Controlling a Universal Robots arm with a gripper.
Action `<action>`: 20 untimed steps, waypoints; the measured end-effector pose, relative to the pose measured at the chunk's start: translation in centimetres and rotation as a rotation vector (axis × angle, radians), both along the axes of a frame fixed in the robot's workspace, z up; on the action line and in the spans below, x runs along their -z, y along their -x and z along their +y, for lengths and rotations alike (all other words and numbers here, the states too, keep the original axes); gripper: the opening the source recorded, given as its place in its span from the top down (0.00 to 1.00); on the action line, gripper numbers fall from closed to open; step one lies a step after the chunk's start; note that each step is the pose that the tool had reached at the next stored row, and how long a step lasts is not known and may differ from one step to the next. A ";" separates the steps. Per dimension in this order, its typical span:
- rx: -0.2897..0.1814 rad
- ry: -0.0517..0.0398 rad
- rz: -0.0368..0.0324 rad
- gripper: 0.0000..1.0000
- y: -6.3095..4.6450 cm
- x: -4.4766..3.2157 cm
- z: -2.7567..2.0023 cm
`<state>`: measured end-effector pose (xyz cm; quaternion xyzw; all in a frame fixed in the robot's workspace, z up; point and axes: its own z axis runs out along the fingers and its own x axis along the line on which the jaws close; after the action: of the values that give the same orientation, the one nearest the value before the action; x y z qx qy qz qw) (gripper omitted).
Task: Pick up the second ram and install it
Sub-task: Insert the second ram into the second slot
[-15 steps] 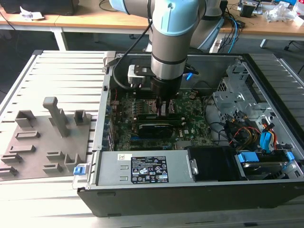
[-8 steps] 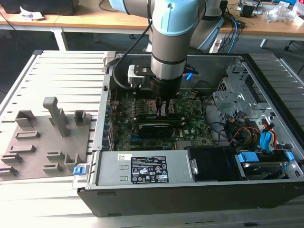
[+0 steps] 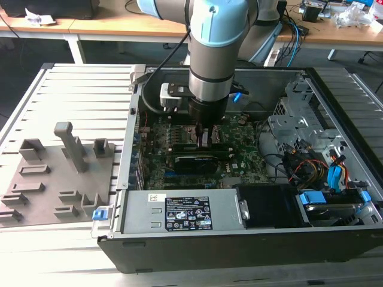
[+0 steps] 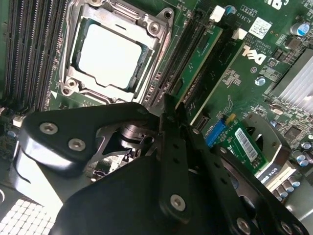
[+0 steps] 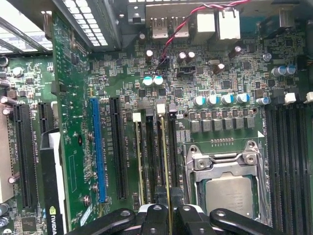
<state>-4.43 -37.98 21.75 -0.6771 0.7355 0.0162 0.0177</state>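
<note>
The second ram (image 4: pixel 203 54) is a narrow green stick standing edge-up in a memory slot beside the processor socket (image 4: pixel 110 54) on the green motherboard (image 3: pixel 242 156). In the first wrist view I see the ram (image 5: pixel 163 156) as a thin pale edge running down between my black fingers (image 5: pixel 155 215). My gripper (image 4: pixel 168 105) sits at about the middle of the stick with its jaws closed against the stick's two faces. In the exterior view the gripper (image 3: pixel 200 134) reaches straight down into the open computer case, just above the board.
White slot latches (image 5: pixel 160 108) stand at the far ends of the slots. A black graphics card (image 3: pixel 194 162) lies close in front of the gripper. The power supply (image 3: pixel 179 212), drive cage (image 3: pixel 299 119) and cables (image 3: pixel 323 167) crowd the case. A grey fixture tray (image 3: pixel 54 173) lies at the exterior view's left.
</note>
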 end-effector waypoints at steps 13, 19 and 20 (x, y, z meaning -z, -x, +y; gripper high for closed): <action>0.000 0.0098 0.0000 0.89 -0.1 -5.41 0.59; 0.000 0.0104 0.0000 0.89 -0.1 -7.44 0.75; 0.000 0.0104 -0.0001 0.89 -0.1 -7.44 0.75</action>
<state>-4.38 -37.24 29.19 -0.6772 0.7356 0.0123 0.0142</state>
